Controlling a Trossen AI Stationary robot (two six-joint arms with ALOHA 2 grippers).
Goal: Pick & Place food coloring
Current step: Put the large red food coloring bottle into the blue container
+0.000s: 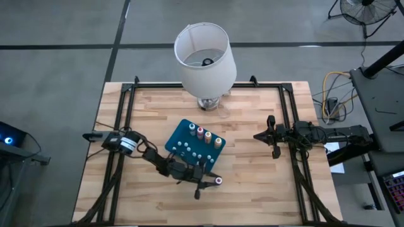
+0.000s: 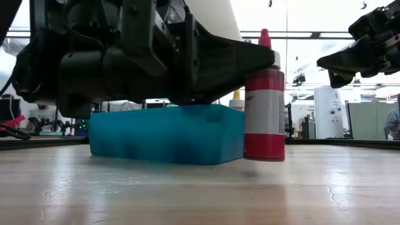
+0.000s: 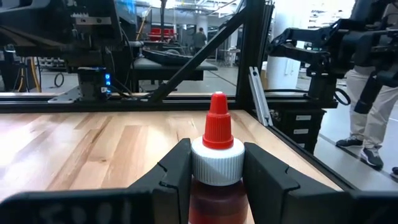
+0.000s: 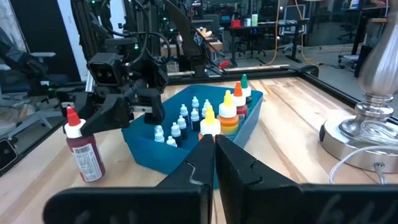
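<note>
1. Food coloring bottle, the red one (image 2: 264,109), is held just above the bench (image 1: 265,189), just beside the near end of the teal tray (image 2: 165,133) and outside it.
2. Left pincer (image 3: 216,165) grasps this red bottle at its white collar, one finger (image 3: 177,168) on each side, with the red tip rising above them.
3. In the high view the left pincer (image 1: 205,181) sits at the front of the bench, close to the tray's (image 1: 183,135) near corner.
4. Inside the tray stand a yellow bottle (image 4: 209,122), an orange bottle (image 4: 227,115), another red bottle (image 4: 238,99) and a green bottle (image 4: 245,87) in a row, beside several small pale-capped bottles (image 4: 180,127).
5. Right pincer (image 4: 214,149) is clenched with nothing between its fingers; it hovers over the right side of the bench (image 1: 273,135), well apart from the tray.
6. A white-shaded lamp (image 1: 205,57) stands at the back of the bench, its silver base (image 4: 360,134) near the right arm.
</note>
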